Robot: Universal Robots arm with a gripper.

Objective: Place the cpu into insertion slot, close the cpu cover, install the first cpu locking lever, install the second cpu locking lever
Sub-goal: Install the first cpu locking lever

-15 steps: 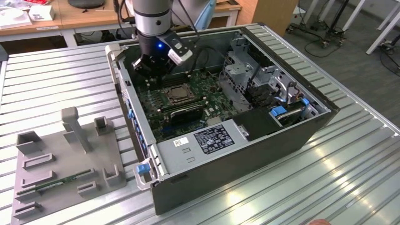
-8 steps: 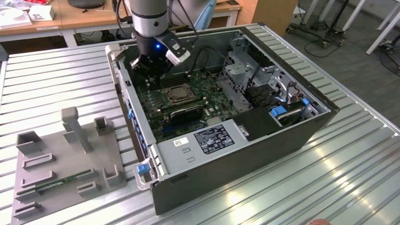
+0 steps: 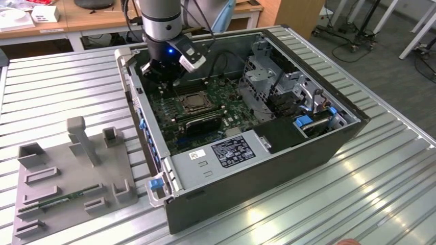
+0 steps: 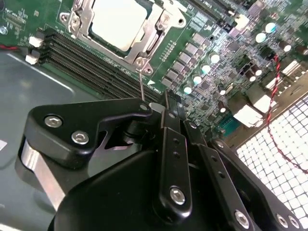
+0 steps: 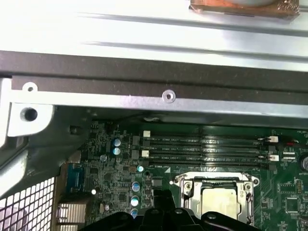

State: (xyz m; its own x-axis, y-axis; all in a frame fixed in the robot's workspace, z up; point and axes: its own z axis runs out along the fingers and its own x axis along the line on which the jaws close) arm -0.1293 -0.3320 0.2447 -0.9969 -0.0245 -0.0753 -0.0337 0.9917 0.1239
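Observation:
The cpu (image 4: pixel 118 21) lies in the insertion slot (image 3: pixel 193 104) on the green motherboard, its silvery-tan top showing through the window of the cpu cover (image 4: pixel 155 38), which lies flat over it. In the first wrist view the cpu (image 5: pixel 221 201) sits inside the cover (image 5: pixel 191 188) too. A thin metal locking lever (image 4: pixel 141 82) stands up from the socket's corner and reaches the fingertips of my gripper (image 4: pixel 161 103). The gripper (image 3: pixel 158 76) hangs just beyond the socket's far side, over the memory slots, fingers shut together. Whether the fingers pinch the lever I cannot tell.
The open computer case (image 3: pixel 272 168) lies on a ribbed metal table. A black heatsink (image 3: pixel 203 124) sits beside the socket and a drive cage (image 3: pixel 262 81) stands to the exterior view's right. Memory slots (image 5: pixel 207 149) run beside the socket. A grey fixture tray (image 3: pixel 68 178) lies left.

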